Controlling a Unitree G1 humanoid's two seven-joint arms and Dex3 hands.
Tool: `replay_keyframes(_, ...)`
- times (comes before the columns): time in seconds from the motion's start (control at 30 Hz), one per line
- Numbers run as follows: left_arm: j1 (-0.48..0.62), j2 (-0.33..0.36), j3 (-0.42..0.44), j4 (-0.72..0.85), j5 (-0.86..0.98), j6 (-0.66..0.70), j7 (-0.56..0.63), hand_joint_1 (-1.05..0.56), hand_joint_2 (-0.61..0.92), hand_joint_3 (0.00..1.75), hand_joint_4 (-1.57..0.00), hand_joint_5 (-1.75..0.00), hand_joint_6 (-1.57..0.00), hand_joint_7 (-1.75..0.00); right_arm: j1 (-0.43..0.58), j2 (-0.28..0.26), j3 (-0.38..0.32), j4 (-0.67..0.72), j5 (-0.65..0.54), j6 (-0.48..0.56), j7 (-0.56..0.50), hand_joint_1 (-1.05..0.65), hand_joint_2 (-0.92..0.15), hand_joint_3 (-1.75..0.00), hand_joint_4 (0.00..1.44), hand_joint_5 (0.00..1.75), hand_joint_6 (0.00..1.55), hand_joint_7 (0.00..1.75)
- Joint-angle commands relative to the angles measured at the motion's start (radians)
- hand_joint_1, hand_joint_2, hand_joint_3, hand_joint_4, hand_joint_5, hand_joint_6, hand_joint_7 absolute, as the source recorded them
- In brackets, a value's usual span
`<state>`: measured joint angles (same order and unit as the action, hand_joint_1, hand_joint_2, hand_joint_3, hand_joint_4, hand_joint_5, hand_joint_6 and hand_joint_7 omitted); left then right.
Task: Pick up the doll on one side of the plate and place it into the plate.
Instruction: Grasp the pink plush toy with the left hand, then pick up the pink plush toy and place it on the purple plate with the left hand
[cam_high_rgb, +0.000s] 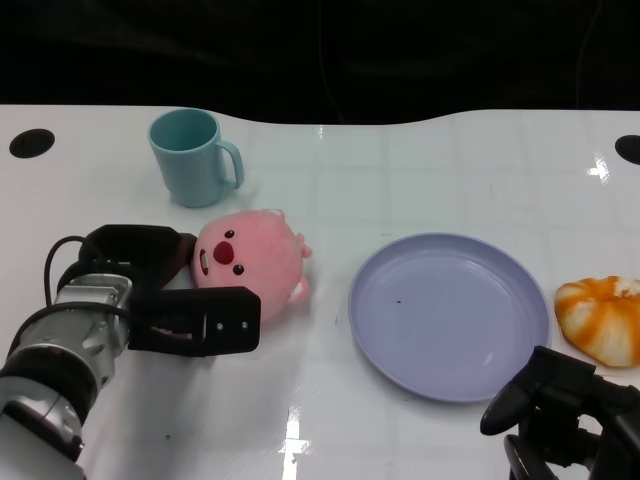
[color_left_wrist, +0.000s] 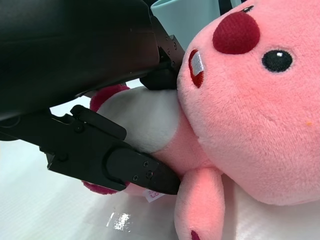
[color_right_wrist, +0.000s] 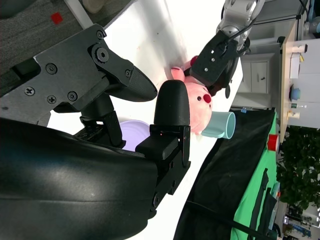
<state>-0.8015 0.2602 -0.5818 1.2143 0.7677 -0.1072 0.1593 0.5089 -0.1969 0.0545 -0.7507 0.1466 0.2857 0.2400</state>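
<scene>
A pink plush doll (cam_high_rgb: 250, 260) with a red nose lies on the white table, left of the lilac plate (cam_high_rgb: 450, 315). My left hand (cam_high_rgb: 170, 295) closes around its body from the left, one finger behind it and one in front. In the left wrist view the black fingers (color_left_wrist: 135, 170) press on the doll's white belly (color_left_wrist: 145, 115) from both sides. My right hand (cam_high_rgb: 565, 410) hovers low at the plate's near right edge, fingers shut and holding nothing. The right wrist view shows the doll (color_right_wrist: 197, 107), the left hand (color_right_wrist: 220, 55) and a bit of the plate (color_right_wrist: 132, 135) beyond my right hand (color_right_wrist: 100, 150).
A teal mug (cam_high_rgb: 192, 157) stands just behind the doll. An orange-and-white bread bun (cam_high_rgb: 605, 318) lies right of the plate. The table's far edge meets a dark backdrop.
</scene>
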Motion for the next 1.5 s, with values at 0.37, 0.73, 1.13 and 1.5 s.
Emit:
replay_keyframes(0.37, 0.144, 0.042, 0.11, -0.082, -0.135, -0.172, 0.171, -0.2, 0.62, 0.98, -0.93, -1.75, -0.74, -1.75, -0.016, -0.013, -0.012, 0.002, 0.0, -0.002, 0.006, -0.22, -0.54, -1.15, 0.66, 1.75, 0.52, 1.47)
replay_keyframes(0.73, 0.304, 0.089, 0.286, -0.48, -0.309, -0.135, 0.004, -0.16, 0.48, 1.23, -0.97, -1.75, -0.79, -1.75, -0.024, -0.012, -0.008, 0.011, -0.004, 0.002, 0.003, -0.23, -0.54, -1.15, 0.67, 1.75, 0.52, 1.47)
replay_keyframes(1.13, 0.38, 0.053, 0.355, -0.839, -0.366, 0.05, -0.174, -0.13, 0.33, 1.45, -1.0, -1.75, -0.82, -1.75, -0.03, -0.011, -0.004, 0.016, -0.004, 0.004, 0.003, -0.21, -0.54, -1.15, 0.66, 1.75, 0.51, 1.47)
replay_keyframes(1.5, 0.277, -0.033, 0.254, -0.883, -0.266, 0.118, -0.219, -0.17, 0.38, 1.41, -0.99, -1.75, -0.82, -1.75, -0.033, -0.008, 0.013, 0.018, -0.011, 0.0, -0.005, -0.21, -0.54, -1.16, 0.66, 1.75, 0.51, 1.47)
